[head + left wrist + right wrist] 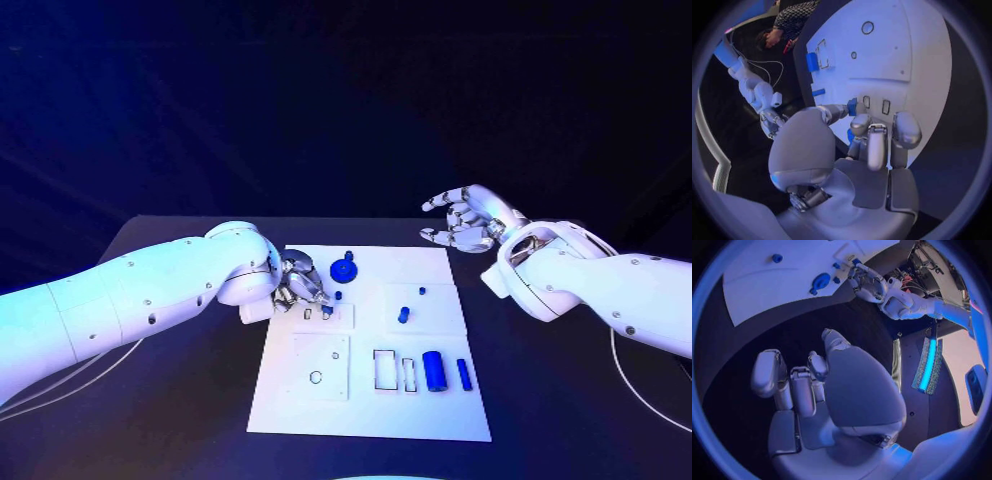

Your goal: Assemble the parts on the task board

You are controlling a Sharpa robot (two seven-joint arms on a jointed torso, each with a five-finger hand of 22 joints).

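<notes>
The white task board [378, 400] lies mid-table. My left hand [302, 284] is low over its far-left part and pinches a small blue part [852, 106] between thumb and a finger, right beside two small rectangular slots [876, 104]. A round blue piece [343, 269] and a small peg [349, 254] sit just behind that hand. A blue cylinder [434, 377] and a thinner blue bar [464, 374] lie near the board's front right. My right hand [469, 222] hangs above the table past the board's far right corner, fingers apart, holding nothing.
Two more small blue pieces [405, 315] sit on the board's right-middle plate. A square plate with a ring hole [317, 368] and an open rectangular frame [385, 369] are at the front. Cables [80, 375] trail off the table's left side.
</notes>
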